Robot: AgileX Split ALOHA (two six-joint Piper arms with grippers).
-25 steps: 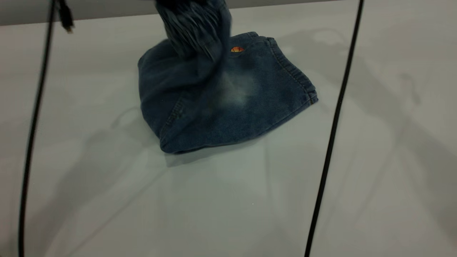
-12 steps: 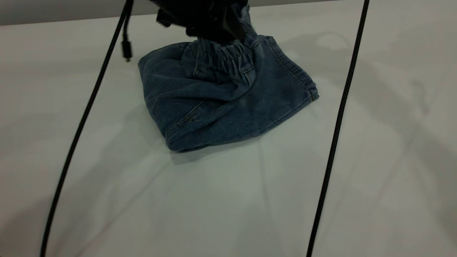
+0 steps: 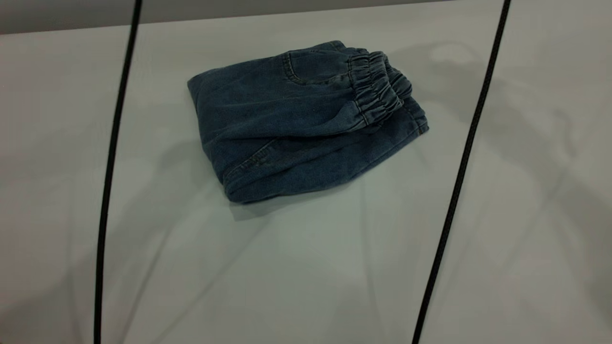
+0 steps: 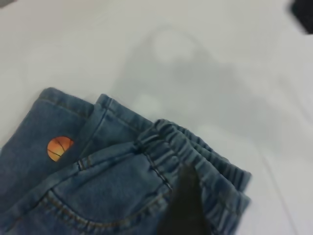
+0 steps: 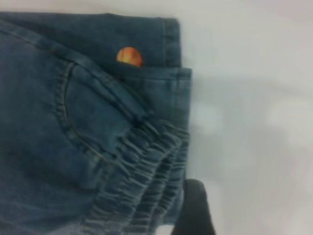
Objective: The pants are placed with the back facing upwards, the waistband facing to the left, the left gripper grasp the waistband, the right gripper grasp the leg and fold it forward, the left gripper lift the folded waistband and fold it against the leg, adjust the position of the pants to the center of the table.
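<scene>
The pants lie folded into a compact blue denim bundle on the table, a little behind its middle. The elastic waistband rests on top at the bundle's right end, over the leg, whose hem pokes out beneath it. Neither gripper shows in the exterior view. In the left wrist view my left gripper hovers open above the waistband, one dark fingertip over the gathers, holding nothing. My right gripper hangs beside the waistband. The orange ball print peeks out.
Two black cables hang across the exterior view, one at the left and one at the right. The table's far edge runs just behind the pants. Bare tabletop stretches in front of and beside the bundle.
The waistband, held up by the left gripper, was carried rightward, laid over the leg and let go. The gripper has left the exterior view. The left cable swung.
</scene>
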